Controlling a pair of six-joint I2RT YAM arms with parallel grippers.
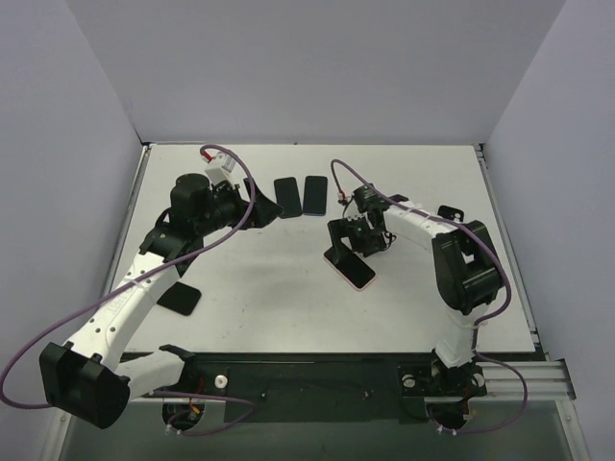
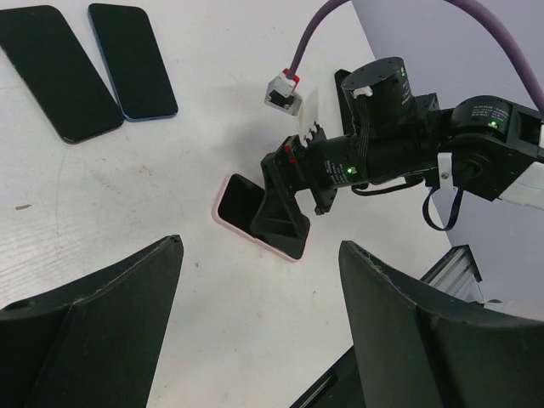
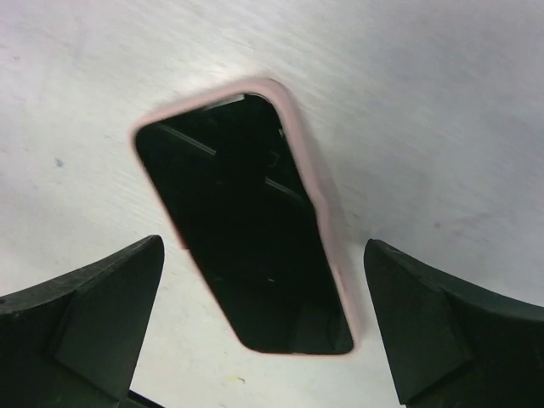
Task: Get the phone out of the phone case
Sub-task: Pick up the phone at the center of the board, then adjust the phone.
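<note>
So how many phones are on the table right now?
5: two phones side by side, far centre; one in the pink case under the right gripper; one at the far right, partly behind the right arm; one dark slab by the left arm, possibly just a case. Arms may hide more.

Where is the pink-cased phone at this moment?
In the top view, the pink-cased phone lies just right of centre, under the open right pincer, with two dark phones behind it.
</note>
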